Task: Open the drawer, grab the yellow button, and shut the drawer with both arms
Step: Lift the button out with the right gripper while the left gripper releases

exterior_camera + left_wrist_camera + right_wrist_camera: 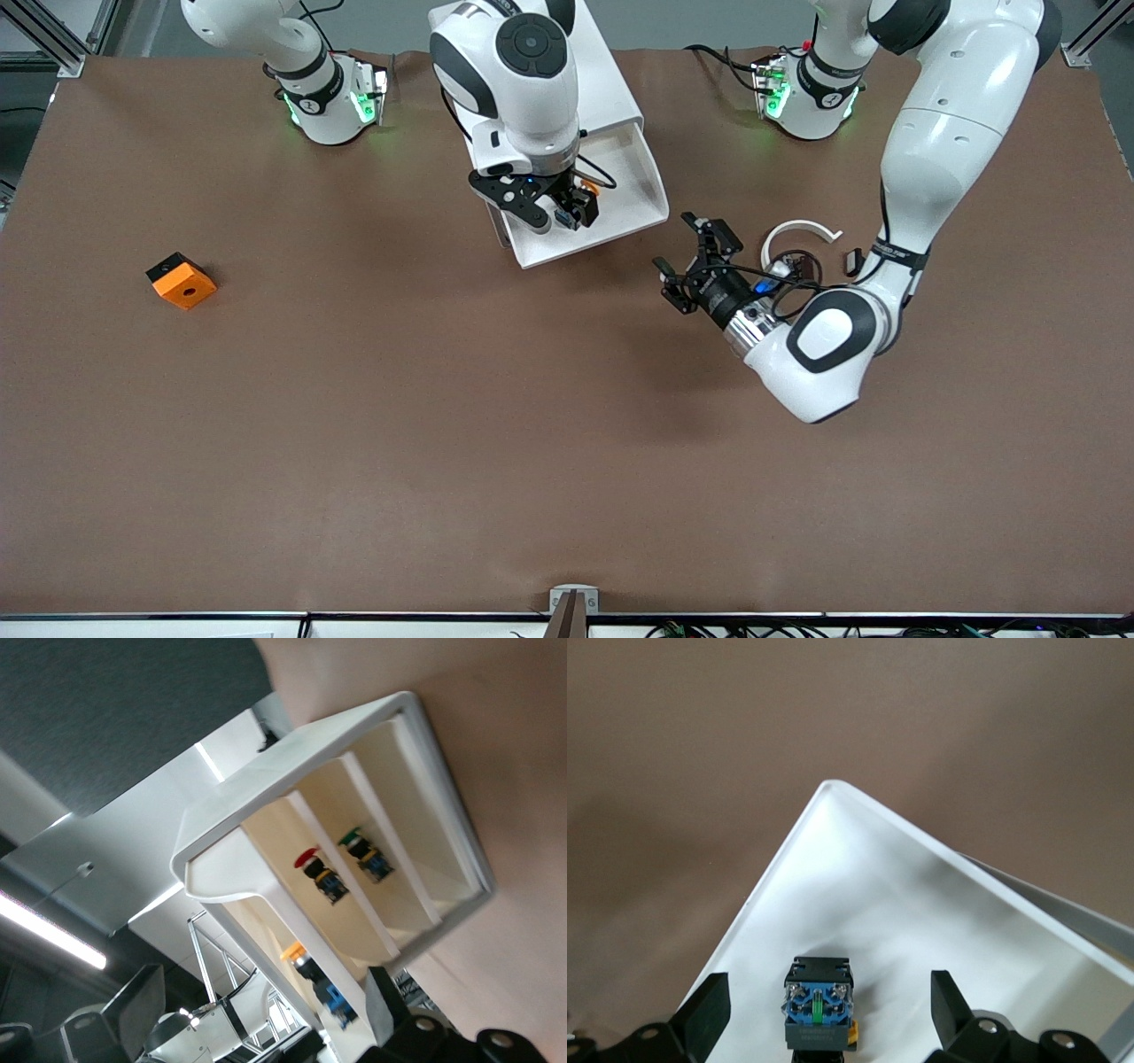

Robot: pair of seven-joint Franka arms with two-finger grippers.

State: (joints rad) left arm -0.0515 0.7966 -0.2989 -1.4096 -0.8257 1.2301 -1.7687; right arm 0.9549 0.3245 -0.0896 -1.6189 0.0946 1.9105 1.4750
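Observation:
The white cabinet (611,97) stands between the arms' bases, and its highest drawer (640,190) is pulled out toward the front camera. The button (576,202), with an orange-yellow cap and a blue base, lies in the drawer. My right gripper (567,211) is above the drawer, open, over the button (819,1001) but not yet down around it. My left gripper (673,244) is open and empty. It hovers well above the table beside the drawer, toward the left arm's end. The left wrist view shows the drawer (257,917) and the button (323,988).
An orange block with a black hole (181,280) lies toward the right arm's end. A white arc (802,229) and small black parts (852,260) lie by the left arm. A red-capped button (314,870) and a green-capped button (363,853) sit in lower levels of the cabinet.

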